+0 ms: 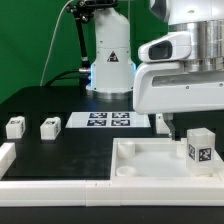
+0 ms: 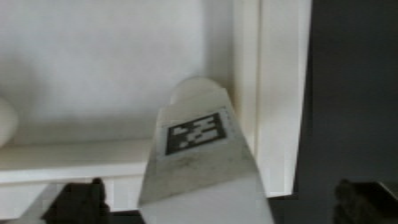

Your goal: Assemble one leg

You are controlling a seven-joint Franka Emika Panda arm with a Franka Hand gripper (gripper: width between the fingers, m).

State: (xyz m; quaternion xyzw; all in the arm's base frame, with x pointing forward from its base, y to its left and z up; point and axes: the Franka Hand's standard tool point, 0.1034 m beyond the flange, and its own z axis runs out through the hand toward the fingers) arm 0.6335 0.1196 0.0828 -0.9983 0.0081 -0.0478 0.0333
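A leg (image 1: 200, 150), a small white block with a black-and-white tag, stands upright at the near right corner of the large white square piece (image 1: 140, 165). In the wrist view this leg (image 2: 199, 150) rises between my two fingertips (image 2: 80, 200), with a gap on each side. My gripper (image 1: 183, 126) hangs just above and behind the leg and is open, touching nothing. Two more legs (image 1: 14, 127) (image 1: 48, 127) lie on the black table at the exterior view's left.
The marker board (image 1: 108, 120) lies flat in front of the robot base (image 1: 108, 60). A white raised rim (image 1: 40, 185) runs along the front and left of the table. The square piece's rim (image 2: 249, 90) runs beside the leg.
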